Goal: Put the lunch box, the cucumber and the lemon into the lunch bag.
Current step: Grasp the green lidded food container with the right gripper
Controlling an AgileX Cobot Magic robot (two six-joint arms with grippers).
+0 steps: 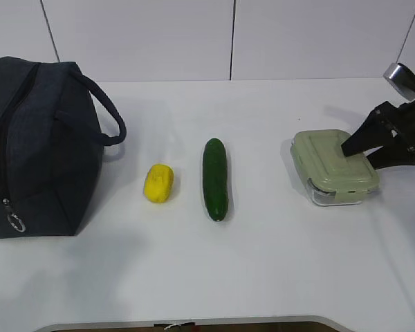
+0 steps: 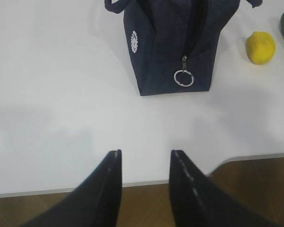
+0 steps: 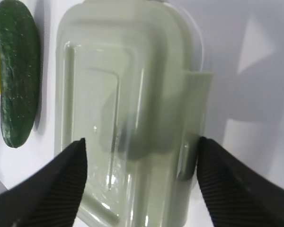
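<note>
Exterior view, lemon (image 1: 159, 183), cucumber (image 1: 216, 178) between lunch bag (image 1: 38, 145), lunch box (image 1: 334, 167)

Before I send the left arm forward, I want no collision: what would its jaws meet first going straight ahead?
Most likely the lunch bag: its zippered end with the ring pull faces the left gripper, slightly right of centre. Bare table lies between; depth is hard to judge.

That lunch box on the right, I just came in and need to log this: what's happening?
The right hand hangs open over the lunch box, one finger over the lid, the other at its right edge, not gripping. The lemon and cucumber lie on the table. The lunch bag is unzipped. The left hand waits near the table's edge.
</note>
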